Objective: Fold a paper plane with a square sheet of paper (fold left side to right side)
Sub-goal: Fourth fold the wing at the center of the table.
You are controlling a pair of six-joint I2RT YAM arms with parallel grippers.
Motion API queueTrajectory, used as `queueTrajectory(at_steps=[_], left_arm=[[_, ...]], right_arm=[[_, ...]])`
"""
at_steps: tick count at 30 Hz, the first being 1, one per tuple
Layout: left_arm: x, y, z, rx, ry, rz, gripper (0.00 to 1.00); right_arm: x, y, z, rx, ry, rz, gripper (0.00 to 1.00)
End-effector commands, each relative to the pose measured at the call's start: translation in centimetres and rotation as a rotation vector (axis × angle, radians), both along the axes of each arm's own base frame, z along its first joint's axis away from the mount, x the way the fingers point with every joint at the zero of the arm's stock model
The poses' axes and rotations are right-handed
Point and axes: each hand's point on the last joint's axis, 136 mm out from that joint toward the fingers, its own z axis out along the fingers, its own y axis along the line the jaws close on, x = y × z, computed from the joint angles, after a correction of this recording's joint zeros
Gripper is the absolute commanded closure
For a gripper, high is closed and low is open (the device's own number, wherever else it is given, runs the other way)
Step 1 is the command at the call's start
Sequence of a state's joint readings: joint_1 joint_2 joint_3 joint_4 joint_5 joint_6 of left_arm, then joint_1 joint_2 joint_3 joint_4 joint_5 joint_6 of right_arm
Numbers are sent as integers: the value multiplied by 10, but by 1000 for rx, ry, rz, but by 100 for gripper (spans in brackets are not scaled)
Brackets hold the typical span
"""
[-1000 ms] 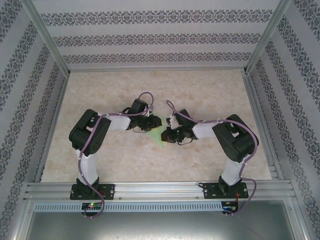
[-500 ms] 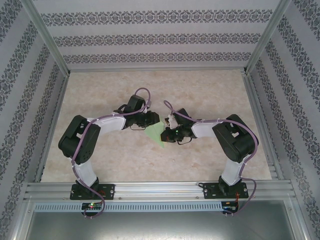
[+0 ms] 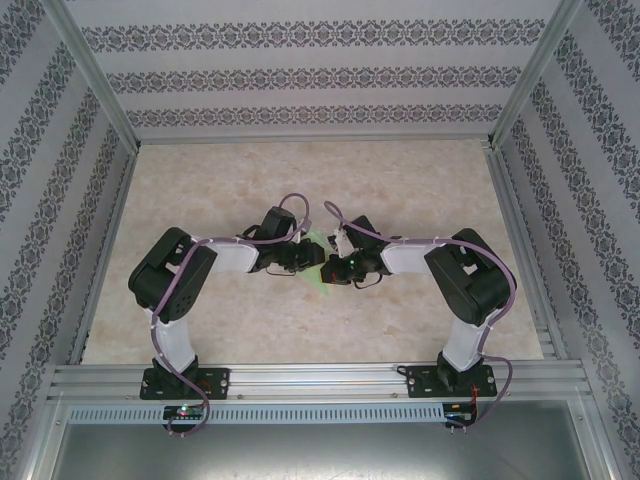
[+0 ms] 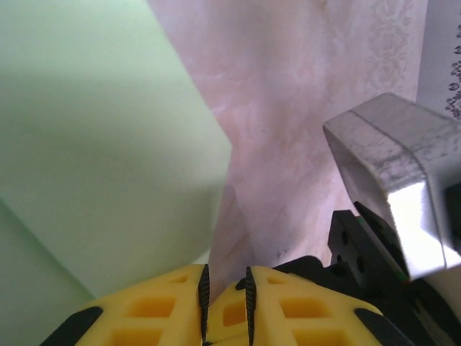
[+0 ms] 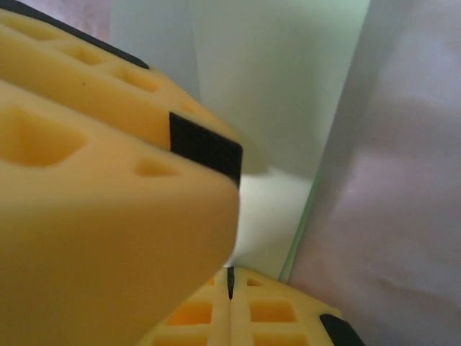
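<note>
Top external view: the pale mint-green sheet of paper (image 3: 321, 280) lies near the middle of the tabletop (image 3: 400, 180), partly folded, with the 2 grippers meeting over it. Left wrist view: the left gripper (image 4: 225, 277) has its jaws standing narrow, just beside a flap of the sheet; whether they pinch any paper I cannot tell. Right wrist view: the right gripper (image 5: 230, 280) is closed tight, its fingertips at the sheet.

Both arms reach inward, left pincer (image 4: 225, 280) facing closed right pincer (image 5: 230, 280).
</note>
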State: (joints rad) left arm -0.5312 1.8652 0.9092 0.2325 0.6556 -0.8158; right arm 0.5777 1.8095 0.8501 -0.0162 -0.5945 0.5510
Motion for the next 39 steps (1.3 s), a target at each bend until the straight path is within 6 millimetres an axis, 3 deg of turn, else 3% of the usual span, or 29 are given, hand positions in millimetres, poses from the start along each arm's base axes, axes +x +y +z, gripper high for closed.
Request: queueTrajectory(at_steps=[1, 7, 15, 28, 39], left_arm=[[0, -8, -6, -23, 0, -3, 76], [1, 7, -28, 103, 34, 35, 76], [13, 26, -36, 193, 17, 76, 77], [70, 47, -18, 151, -72, 144, 76], [102, 91, -38, 205, -59, 234, 76]], right_arm=[[-18, -24, -37, -166, 69, -5, 100], [-21, -26, -38, -207, 70, 13, 100], [-27, -33, -43, -253, 85, 23, 100], [-38, -35, -47, -248, 112, 31, 100], [-42, -36, -48, -246, 121, 36, 100]])
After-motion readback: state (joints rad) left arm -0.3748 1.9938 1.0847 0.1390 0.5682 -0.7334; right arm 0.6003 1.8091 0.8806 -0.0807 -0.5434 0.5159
